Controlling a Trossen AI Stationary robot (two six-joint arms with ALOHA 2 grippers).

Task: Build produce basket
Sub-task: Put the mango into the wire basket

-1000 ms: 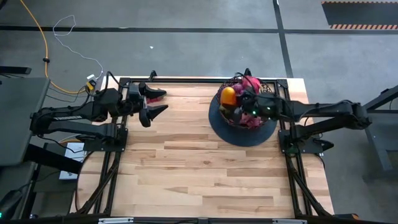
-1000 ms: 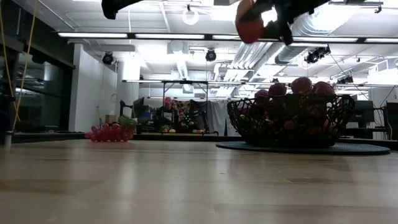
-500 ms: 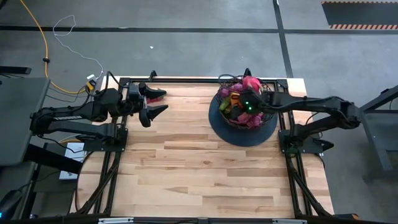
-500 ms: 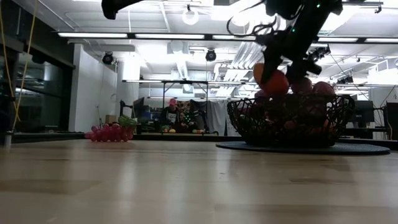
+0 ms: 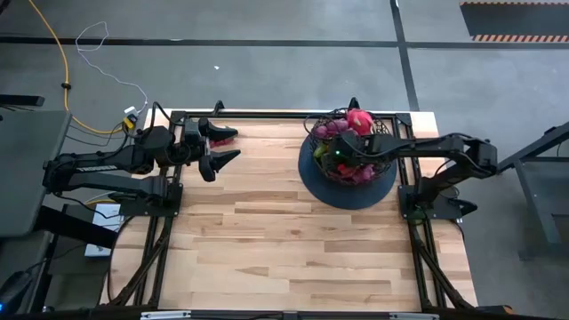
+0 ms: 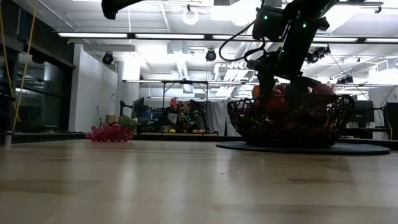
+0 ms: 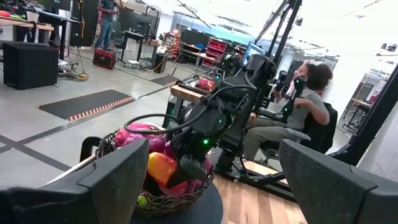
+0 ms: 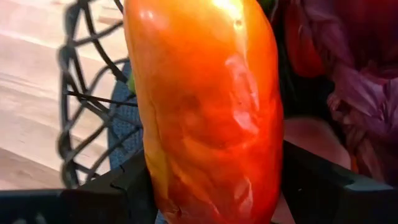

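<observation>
The black wire basket stands on its dark round disc at the table's far right, piled with red, pink and purple produce. My right gripper reaches down into it, shut on an orange pepper-like piece, which also shows in the low view as the orange piece at rim height. My left gripper hangs open and level over the table's far left, touching nothing. A pink grape bunch lies on the table near the far edge. My right gripper pinches the orange piece's long sides between its two fingers, which lie across the piece. The fingers slant down from above, coming from the table's right. The piece sits inside the basket's rim among the other produce; whether it rests on them I cannot tell.
Light wooden tabletop lies bare toward the near edge. A person sits beyond the table's right end. A yellow cable runs over the floor past the far left corner.
My right gripper has come down from above the basket into it, tipping steeply nose-down and rolling as it went. The orange piece has dropped with it from well above the rim to rim height among the other produce.
</observation>
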